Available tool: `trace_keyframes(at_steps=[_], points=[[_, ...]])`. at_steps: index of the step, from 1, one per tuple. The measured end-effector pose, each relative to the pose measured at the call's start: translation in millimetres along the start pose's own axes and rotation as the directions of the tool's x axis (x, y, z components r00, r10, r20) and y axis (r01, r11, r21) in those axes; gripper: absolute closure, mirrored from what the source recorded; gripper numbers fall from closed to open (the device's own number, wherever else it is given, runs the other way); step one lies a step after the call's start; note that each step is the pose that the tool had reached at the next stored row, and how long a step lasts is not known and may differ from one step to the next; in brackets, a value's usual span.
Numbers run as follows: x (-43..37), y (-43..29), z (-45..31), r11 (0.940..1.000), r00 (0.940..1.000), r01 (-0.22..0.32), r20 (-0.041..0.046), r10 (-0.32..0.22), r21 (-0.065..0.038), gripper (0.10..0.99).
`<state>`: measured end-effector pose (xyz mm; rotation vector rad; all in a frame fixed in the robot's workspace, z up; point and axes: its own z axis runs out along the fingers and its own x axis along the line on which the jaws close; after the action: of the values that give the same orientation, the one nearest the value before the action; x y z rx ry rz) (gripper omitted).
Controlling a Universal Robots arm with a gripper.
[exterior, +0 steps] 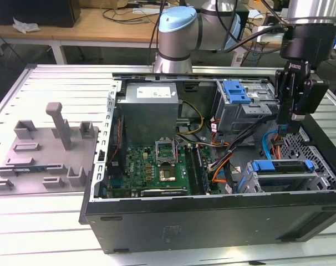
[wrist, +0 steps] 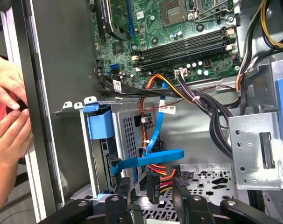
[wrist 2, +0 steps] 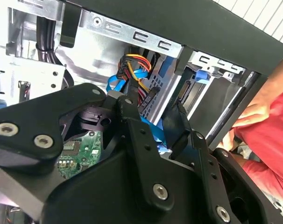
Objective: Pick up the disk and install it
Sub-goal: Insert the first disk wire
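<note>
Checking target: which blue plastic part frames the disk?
The blue carrier bracket by the near wall, around the disk; the ribbed blue latch tops the far cage.

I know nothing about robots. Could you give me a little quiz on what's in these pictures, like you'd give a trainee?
1. True or false: the gripper is holding the disk.
2. What lies on the table, outside the computer case, on the exterior view's left? A) a keyboard B) a grey moulded plate C) a second disk
3. Fill in: the circuit board inside the case is ____ in colour.

Key
1. False: the open gripper hangs above the disk, empty.
2. B.
3. Green.
</note>
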<state>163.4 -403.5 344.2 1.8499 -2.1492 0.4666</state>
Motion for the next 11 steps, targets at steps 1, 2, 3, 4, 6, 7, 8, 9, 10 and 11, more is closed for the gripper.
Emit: trace_keyframes(at_steps=[1,2,3,4,6,7,8,9,10,11], points=[[0.0,0.5,0.3,1.0000,1.0000,0.000,-0.0025,0.000,0.000,0.604],[-0.2,0.7,0.6,1.0000,1.0000,0.000,-0.0050,0.000,0.001,0.604],[-0.3,1.0,1.0,1.0000,1.0000,0.000,-0.0074,0.000,0.001,0.604],[-0.5,1.2,1.5,1.0000,0.9999,0.000,-0.0102,0.000,0.002,0.604],[-1.1,1.4,2.6,1.0000,0.9998,0.000,-0.0195,0.000,0.003,0.757],[-1.2,1.4,2.6,1.0000,0.9998,0.000,-0.0216,0.000,0.003,0.757],[-2.5,1.6,2.1,1.0000,0.9996,0.000,-0.0283,0.000,0.004,0.757],[-6.1,2.1,0.5,1.0000,0.9986,0.001,-0.0536,0.000,0.008,0.757],[-8.3,2.4,-0.4,0.9999,0.9975,0.001,-0.0701,0.000,0.011,0.757],[-9.3,2.6,-0.9,0.9999,0.9968,0.001,-0.0795,0.000,0.012,0.757]])
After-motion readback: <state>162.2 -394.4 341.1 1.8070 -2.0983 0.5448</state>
